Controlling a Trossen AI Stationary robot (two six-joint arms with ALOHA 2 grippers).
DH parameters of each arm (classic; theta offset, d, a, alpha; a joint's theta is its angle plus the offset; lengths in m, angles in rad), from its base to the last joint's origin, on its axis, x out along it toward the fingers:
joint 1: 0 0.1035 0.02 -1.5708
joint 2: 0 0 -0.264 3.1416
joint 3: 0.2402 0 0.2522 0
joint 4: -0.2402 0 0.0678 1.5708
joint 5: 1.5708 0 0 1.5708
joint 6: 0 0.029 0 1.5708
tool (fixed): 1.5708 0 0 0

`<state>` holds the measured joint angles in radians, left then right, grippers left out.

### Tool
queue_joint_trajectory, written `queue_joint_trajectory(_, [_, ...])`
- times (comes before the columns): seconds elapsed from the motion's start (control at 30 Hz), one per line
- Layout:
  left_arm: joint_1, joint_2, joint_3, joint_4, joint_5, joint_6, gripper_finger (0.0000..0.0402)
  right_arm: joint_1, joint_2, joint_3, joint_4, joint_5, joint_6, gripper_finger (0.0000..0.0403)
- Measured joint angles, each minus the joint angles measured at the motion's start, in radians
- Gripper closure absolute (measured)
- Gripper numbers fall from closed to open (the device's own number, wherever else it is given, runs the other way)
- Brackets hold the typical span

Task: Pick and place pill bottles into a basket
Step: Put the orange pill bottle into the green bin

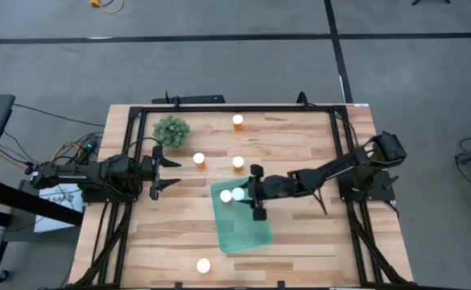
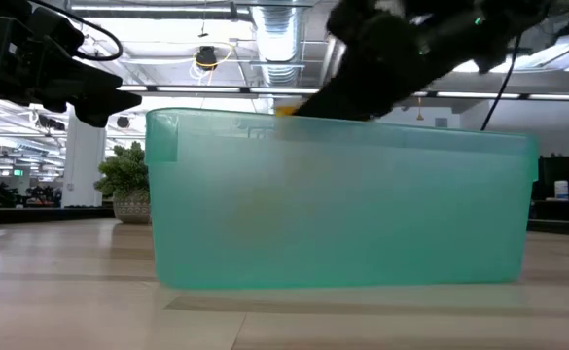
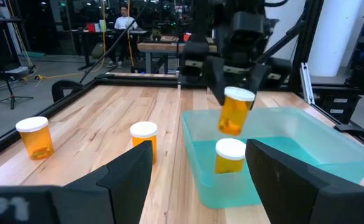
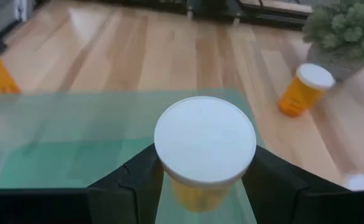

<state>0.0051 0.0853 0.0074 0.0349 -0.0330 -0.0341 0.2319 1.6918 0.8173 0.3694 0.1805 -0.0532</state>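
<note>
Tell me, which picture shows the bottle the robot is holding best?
The left wrist view: the held bottle hangs whole in the right gripper above the basket. Right wrist view shows mostly its cap, high view a white disc, low view an orange sliver.

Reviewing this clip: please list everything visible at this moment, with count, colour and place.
Bottles: six, orange with white caps. One held over the basket, one inside, three on the table beyond it, one near the front edge.
Basket: one, teal, table centre.
Plant: one, green, far left corner.
Table: one, light wood.
Person: one, seated in the background.
Right pincer: shut on the held bottle.
Left pincer: open, left of the basket.
</note>
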Motion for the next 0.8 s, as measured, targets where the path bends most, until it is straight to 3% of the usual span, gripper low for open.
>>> queue_joint_trajectory(0.27, [0.000,0.000,0.000,0.000,0.000,0.000,0.0154,-0.033,0.097,-0.003,0.034,-0.046,0.035,0.0217])
queue_joint_trajectory(0.57, [0.000,0.000,0.000,0.000,0.000,0.000,0.0154,-0.046,0.114,-0.002,0.076,-0.055,0.037,0.0219])
queue_joint_trajectory(0.8, [0.000,0.000,0.000,0.000,0.000,0.000,0.0154,-0.076,0.114,-0.002,0.074,-0.078,0.100,0.0191])
